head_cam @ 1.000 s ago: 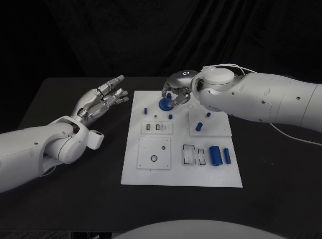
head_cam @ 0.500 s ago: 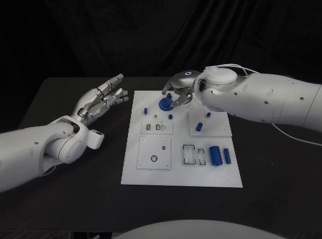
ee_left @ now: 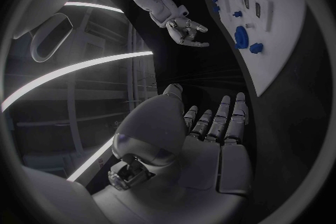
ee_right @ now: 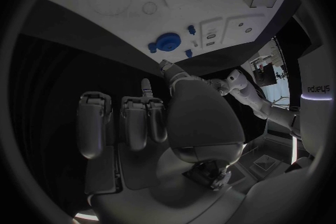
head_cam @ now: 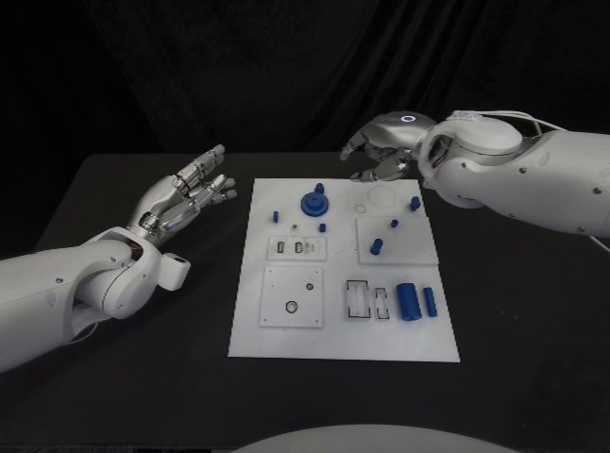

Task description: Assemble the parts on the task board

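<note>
Above the far edge of the task board [head_cam: 344, 311], the right hand [head_cam: 381, 149] hung with its fingers loosely curled and apart, holding nothing. Its own wrist view showed the fingers [ee_right: 94, 123] hanging clear of the board's edge. Across from it, the left hand [head_cam: 185, 196] lay over the bare worktop [head_cam: 128, 377] just beside the board's left side, palm turned sideways, fingers straight and slightly spread, also holding nothing.

Under both hands the worktop was matt black, and a black curtain [head_cam: 251, 75] closed off the room behind it. From the left wrist I could make out pale curved light strips [ee_left: 70, 70] somewhere overhead.

The board was a white rectangular plate lying in the middle of the worktop, long side running away from the robot, made up of several smaller square panels. Near its far end stood a round blue knob-like part [head_cam: 313, 202], upright, with a faint circular outline [head_cam: 382, 198] to its right. Small blue pegs [head_cam: 274, 216] stood around it, one of them by the far right corner [head_cam: 415, 202]. A slanted blue piece [head_cam: 378, 245] stood on the right-hand panel. Nearer the robot, two blue cylinders [head_cam: 409, 299] lay side by side next to clear rectangular slots [head_cam: 361, 297], and a white panel with a small oval hole [head_cam: 292, 306] sat to their left.
</note>
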{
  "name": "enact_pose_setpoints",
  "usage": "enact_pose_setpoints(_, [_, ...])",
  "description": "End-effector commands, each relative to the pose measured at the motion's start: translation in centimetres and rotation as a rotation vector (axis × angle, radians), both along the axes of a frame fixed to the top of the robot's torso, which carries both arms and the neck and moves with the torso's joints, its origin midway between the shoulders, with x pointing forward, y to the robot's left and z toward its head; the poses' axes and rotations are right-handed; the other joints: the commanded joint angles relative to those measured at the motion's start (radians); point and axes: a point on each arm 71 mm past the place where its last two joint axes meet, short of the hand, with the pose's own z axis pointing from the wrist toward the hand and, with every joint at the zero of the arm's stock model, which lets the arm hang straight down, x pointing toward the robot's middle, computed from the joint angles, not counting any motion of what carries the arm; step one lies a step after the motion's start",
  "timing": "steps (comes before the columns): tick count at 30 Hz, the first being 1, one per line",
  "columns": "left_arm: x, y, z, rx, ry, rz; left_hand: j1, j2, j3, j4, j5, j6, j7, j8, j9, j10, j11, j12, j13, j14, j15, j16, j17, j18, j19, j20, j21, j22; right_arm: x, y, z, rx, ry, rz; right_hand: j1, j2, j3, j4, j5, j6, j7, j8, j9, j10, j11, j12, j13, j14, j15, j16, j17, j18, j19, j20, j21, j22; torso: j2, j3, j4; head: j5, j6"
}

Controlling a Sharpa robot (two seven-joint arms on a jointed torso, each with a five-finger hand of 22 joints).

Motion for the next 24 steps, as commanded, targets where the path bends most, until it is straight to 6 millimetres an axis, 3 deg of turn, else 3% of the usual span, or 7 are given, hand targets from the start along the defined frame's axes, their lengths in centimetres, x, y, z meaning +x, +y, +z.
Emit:
enact_pose_setpoints(1, [-0.2,-0.1,0.2,-0.011,-0.042,-0.007,0.001,-0.007,0.005,-0.001,0.007,-0.004,-0.001,-0.005,-0.001,-0.005,-0.004,0.003,-0.001,-0.008,-0.002,-0.004,-0.001,-0.02,-0.006,0.0,-0.004,-0.001,-0.4,-2.0,0.5,0.058,-0.02,-0.045,-0.01,0.0,0.0,0.012,0.004,0.014,0.002,0.008,-0.002,0.108,-0.003,0.005,0.263,0.098,-0.005,-0.008,0.237,-0.002,0.061,-0.007,-0.007,0.234,-0.002,0.0009,-0.0038,-0.005,0.008])
enact_pose_setpoints(8, [-0.2,-0.2,0.2,-0.014,-0.048,-0.01,0.002,-0.007,0.007,-0.001,0.009,-0.006,-0.003,-0.004,0.0,-0.017,-0.02,0.001,-0.003,-0.029,-0.011,-0.015,-0.003,-0.02,-0.019,0.0,-0.011,-0.002,-1.3,-6.7,0.0,0.063,-0.001,-0.127,-0.015,-0.002,-0.002,0.026,0.005,0.023,0.001,0.007,-0.007,0.108,-0.002,0.005,0.263,0.092,-0.005,-0.022,0.217,0.003,0.052,-0.007,-0.025,0.229,-0.006,0.0,-0.0108,0.003,0.011])
enact_pose_setpoints(13, [-0.3,-0.1,0.1,-0.016,-0.053,-0.007,0.003,-0.007,0.012,-0.001,0.008,-0.002,0.003,-0.004,0.0,-0.046,-0.037,-0.003,-0.007,-0.263,-0.093,-0.135,-0.03,0.017,-0.196,-0.032,-0.098,-0.02,-2.0,-9.6,-1.1,0.066,0.016,-0.185,-0.011,-0.006,-0.002,0.034,0.005,0.03,0.0,0.005,-0.012,0.107,-0.003,0.005,0.263,0.089,-0.005,-0.03,0.206,0.005,0.047,-0.007,-0.036,0.225,-0.01,-0.0012,-0.0172,0.014,0.01])
enact_pose_setpoints(16, [-0.4,0.0,0.0,-0.017,-0.06,-0.004,0.002,-0.007,0.011,-0.002,0.008,-0.001,0.006,-0.004,0.0,-0.058,-0.036,-0.005,-0.009,-0.314,-0.136,-0.161,-0.041,0.026,-0.261,-0.077,-0.13,-0.03,-2.3,-10.7,-1.6,0.065,0.024,-0.207,-0.011,-0.007,-0.002,0.037,0.005,0.032,0.0,0.005,-0.013,0.106,-0.003,0.004,0.262,0.089,-0.005,-0.032,0.204,0.005,0.046,-0.007,-0.037,0.225,-0.011,-0.0011,-0.02,0.015,0.01])
enact_pose_setpoints(17, [-0.4,0.1,0.0,-0.018,-0.063,-0.003,0.001,-0.008,0.009,-0.002,0.007,-0.002,0.008,-0.004,0.0,-0.067,-0.045,-0.006,-0.01,-0.332,-0.166,-0.169,-0.047,0.027,-0.295,-0.119,-0.147,-0.038,-2.4,-11.0,-1.8,0.065,0.028,-0.214,-0.011,-0.007,-0.002,0.037,0.005,0.032,0.0,0.005,-0.013,0.106,-0.003,0.004,0.262,0.089,-0.005,-0.032,0.204,0.005,0.046,-0.007,-0.037,0.225,-0.011,0.0001,-0.0208,0.014,0.01])
enact_pose_setpoints(20, [-0.5,0.1,0.0,-0.022,-0.075,-0.003,0.003,-0.014,0.004,-0.002,0.007,0.0,0.034,-0.004,0.0,-0.09,-0.106,-0.01,-0.015,-0.332,-0.242,-0.169,-0.047,0.002,-0.327,-0.229,-0.165,-0.049,-2.6,-11.7,-2.3,0.062,0.038,-0.228,-0.011,-0.007,-0.002,0.038,0.005,0.032,0.0,0.005,-0.014,0.106,-0.003,0.003,0.261,0.088,-0.005,-0.032,0.204,0.005,0.046,-0.007,-0.037,0.225,-0.011,0.0017,-0.0202,0.01,0.009])
enact_pose_setpoints(24, [-0.6,0.0,0.0,-0.026,-0.084,-0.005,0.001,-0.019,-0.002,-0.002,0.009,0.005,0.041,-0.003,0.0,-0.097,-0.154,-0.012,-0.016,-0.332,-0.301,-0.169,-0.047,-0.023,-0.327,-0.313,-0.165,-0.049,-2.7,-12.2,-2.9,0.055,0.054,-0.24,-0.011,-0.009,-0.003,0.041,0.005,0.034,0.001,0.005,-0.015,0.103,-0.002,0.001,0.259,0.088,-0.005,-0.033,0.203,0.006,0.045,-0.007,-0.039,0.224,-0.011,0.0002,-0.0168,0.005,0.01])
